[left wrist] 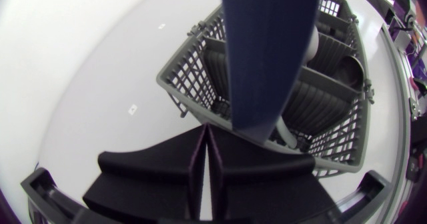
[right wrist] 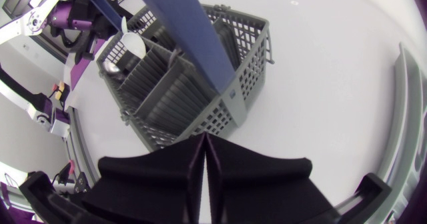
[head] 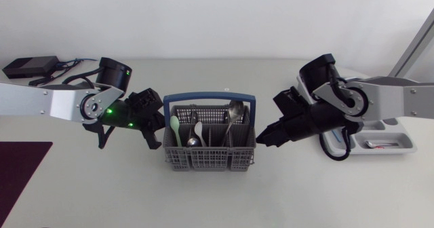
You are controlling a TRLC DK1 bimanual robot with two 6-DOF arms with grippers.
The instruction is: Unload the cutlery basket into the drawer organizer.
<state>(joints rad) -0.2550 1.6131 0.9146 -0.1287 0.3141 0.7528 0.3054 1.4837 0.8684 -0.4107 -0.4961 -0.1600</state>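
Pale surface (head: 102, 187); grey basket (head: 210, 159) at centre, blue handle (head: 209, 98), spoons (head: 236, 109) standing inside. Left pincer (head: 156, 129) closed, empty, just left of basket. Right pincer (head: 266, 138) closed, empty, just right. Organizer (head: 400, 144) farther right, beyond right arm.

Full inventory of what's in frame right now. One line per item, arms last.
cutlery basket: one, grey with blue handle, mid-table between the grippers
green spoon: one, pale green, basket's left side
white spoon: one, white, beside the green spoon
metal utensils: at least two, silver, in the basket
drawer organizer: one, pale grey, table's right, partly under the right arm
black box: one, black, cabled, back-left corner
mat: one, maroon, front-left
table: one, off-white
left gripper: black, shut, empty, left of the basket
right gripper: black, shut, empty, right of the basket
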